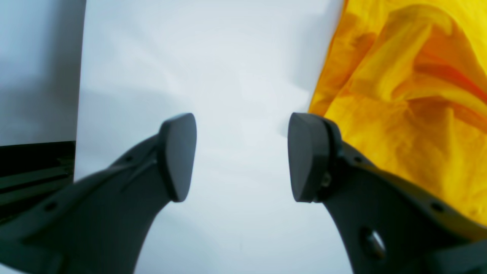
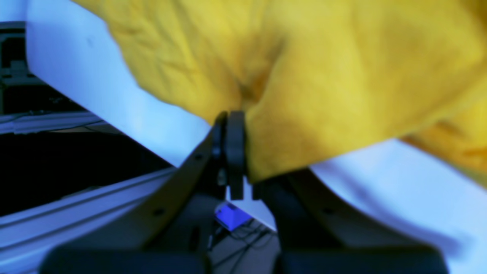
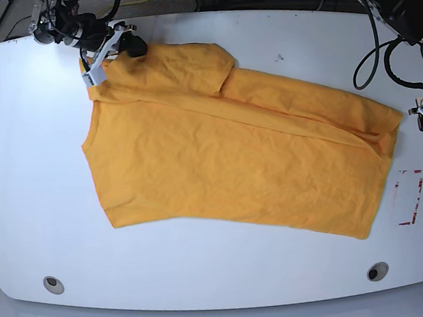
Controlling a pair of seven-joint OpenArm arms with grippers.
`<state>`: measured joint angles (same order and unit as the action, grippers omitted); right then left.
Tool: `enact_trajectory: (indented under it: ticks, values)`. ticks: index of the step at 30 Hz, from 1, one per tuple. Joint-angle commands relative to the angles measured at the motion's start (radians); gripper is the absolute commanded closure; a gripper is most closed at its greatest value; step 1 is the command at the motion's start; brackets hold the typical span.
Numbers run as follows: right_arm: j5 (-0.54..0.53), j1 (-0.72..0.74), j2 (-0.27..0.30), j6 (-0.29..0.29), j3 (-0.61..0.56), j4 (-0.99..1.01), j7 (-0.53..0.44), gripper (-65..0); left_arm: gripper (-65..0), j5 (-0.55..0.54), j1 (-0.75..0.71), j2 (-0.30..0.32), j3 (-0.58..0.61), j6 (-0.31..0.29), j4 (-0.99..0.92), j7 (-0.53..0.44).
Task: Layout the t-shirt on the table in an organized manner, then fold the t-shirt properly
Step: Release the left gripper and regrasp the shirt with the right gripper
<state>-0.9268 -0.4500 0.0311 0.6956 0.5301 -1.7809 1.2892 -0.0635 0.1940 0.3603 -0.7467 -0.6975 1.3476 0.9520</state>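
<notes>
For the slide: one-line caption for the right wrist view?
Right gripper shut on the edge of the orange-yellow t-shirt, bunching the cloth near the edge of the white table.

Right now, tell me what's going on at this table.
A two-armed robot is folding an orange-yellow t-shirt on the white table. The right gripper is shut on an edge of the cloth at the shirt's far corner. The left gripper is open beside the shirt's other end, holding nothing. The shirt lies mostly spread out, with one part doubled over near the top; folding has begun.
</notes>
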Motion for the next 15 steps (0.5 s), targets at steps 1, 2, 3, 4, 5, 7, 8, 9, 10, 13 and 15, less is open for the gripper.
enact_trajectory:
  ticks: [1, 2, 3, 4, 5, 7, 8, 9, 10, 13, 15]
  values:
    - [-0.073, 0.000, 0.013, 0.003, 0.003, -0.047, -0.009, 0.0, -36.0, -0.009, 0.017, 0.024, 0.002, -0.001, 0.019, -0.017]
    - [-0.096, 0.000, 0.019, 0.003, 0.003, -0.056, 0.005, 0.0, -36.0, -0.009, 0.017, 0.024, 0.002, -0.001, 0.019, -0.017]
    - [-0.119, 0.000, 0.025, 0.003, 0.003, -0.064, 0.019, 0.0, -36.0, -0.009, 0.017, 0.024, 0.002, -0.001, 0.019, -0.017]
    - [-0.148, 0.001, 0.030, 0.003, 0.005, -0.070, 0.030, 0.0, -36.0, -0.008, 0.017, 0.024, 0.002, -0.001, 0.019, -0.017]
    - [-0.171, 0.001, 0.033, 0.003, 0.006, -0.075, 0.036, 0.0, -36.0, -0.008, 0.017, 0.024, 0.002, -0.001, 0.019, -0.017]
    - [-0.222, 0.004, 0.034, 0.003, 0.008, -0.081, 0.037, -0.3, -36.0, -0.008, 0.017, 0.024, 0.002, -0.001, 0.019, -0.017]
    - [-0.242, 0.007, 0.034, 0.003, 0.008, -0.083, 0.037, -0.3, -36.0, -0.006, 0.017, 0.024, 0.002, -0.001, 0.019, -0.017]
    - [-0.252, 0.010, 0.039, 0.003, 0.008, -0.083, 0.037, -0.5, -36.0, -0.006, 0.017, 0.024, 0.002, -0.001, 0.019, -0.017]
    - [-0.254, 0.016, 0.046, 0.003, 0.008, -0.083, 0.037, -0.5, -36.0, -0.006, 0.017, 0.024, 0.002, -0.001, 0.019, -0.017]
    - [-0.254, 0.066, 0.060, 0.003, 0.006, -0.078, 0.037, -0.5, -36.0, -0.003, 0.017, 0.024, 0.002, -0.001, 0.019, -0.017]
    - [-0.252, 0.092, 0.062, 0.003, 0.006, -0.067, 0.037, -0.5, -36.0, -0.003, 0.015, 0.024, 0.003, -0.001, 0.019, -0.017]
